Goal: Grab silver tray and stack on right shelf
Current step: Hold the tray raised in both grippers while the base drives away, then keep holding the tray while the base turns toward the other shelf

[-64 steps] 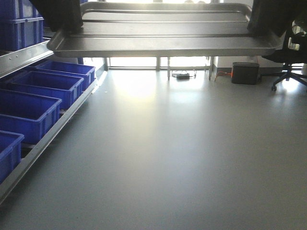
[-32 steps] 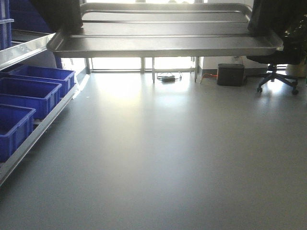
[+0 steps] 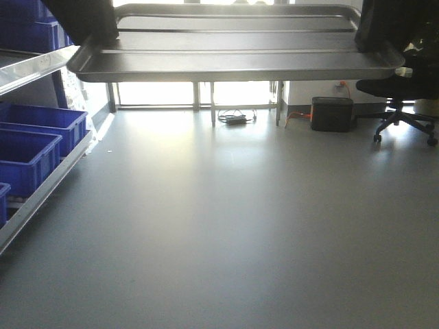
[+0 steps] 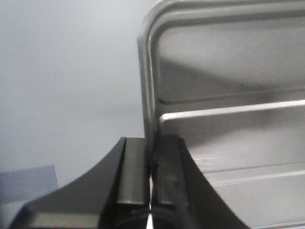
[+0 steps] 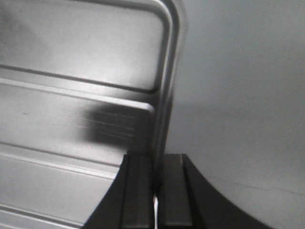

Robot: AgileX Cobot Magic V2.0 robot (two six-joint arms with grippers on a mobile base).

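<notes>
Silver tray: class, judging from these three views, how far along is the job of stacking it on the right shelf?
Done: the silver tray is grabbed, the left gripper and right gripper each shut on an end rim. In hand: it is held level above the floor, blue bins on a rack at left. Left: setting it on the right shelf, which no view shows.

a warehouse-like workroom: steel rack (image 3: pixel 41 65) of blue bins (image 3: pixel 31 144), bare grey floor (image 3: pixel 226 226), office chair (image 3: pixel 401 103).

front: high, facing forward | wrists: close, looking down | shared: silver tray (image 3: pixel 233 66)
</notes>
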